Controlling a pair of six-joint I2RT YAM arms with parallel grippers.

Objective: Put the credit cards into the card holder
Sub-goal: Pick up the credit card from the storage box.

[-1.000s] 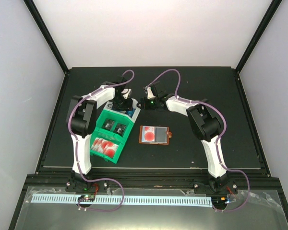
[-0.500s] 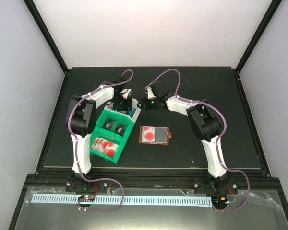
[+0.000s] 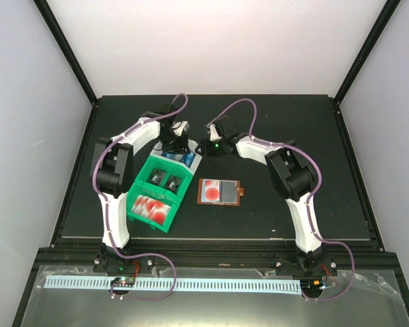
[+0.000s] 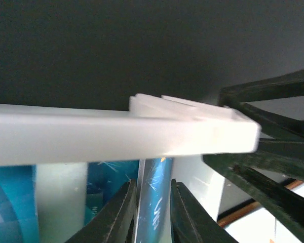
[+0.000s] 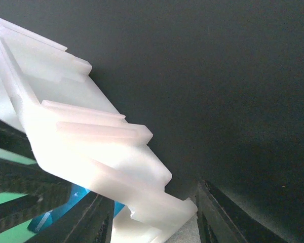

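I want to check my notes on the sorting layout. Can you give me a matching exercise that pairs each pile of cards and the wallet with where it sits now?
Things:
1. pile of red-and-white plastic cards
2. black plastic cards with pale marks
3. blue plastic cards
4. brown leather card holder

Places:
A. far compartment of the green-and-white plastic tray
B. lying open on the black table, right of the tray
C. tray compartment nearest the arm bases
D. middle tray compartment

Pairs: 1-C, 2-D, 3-A, 4-B

White arm links [image 3: 142, 131], black joints [image 3: 114, 169], purple cables [image 3: 235, 103].
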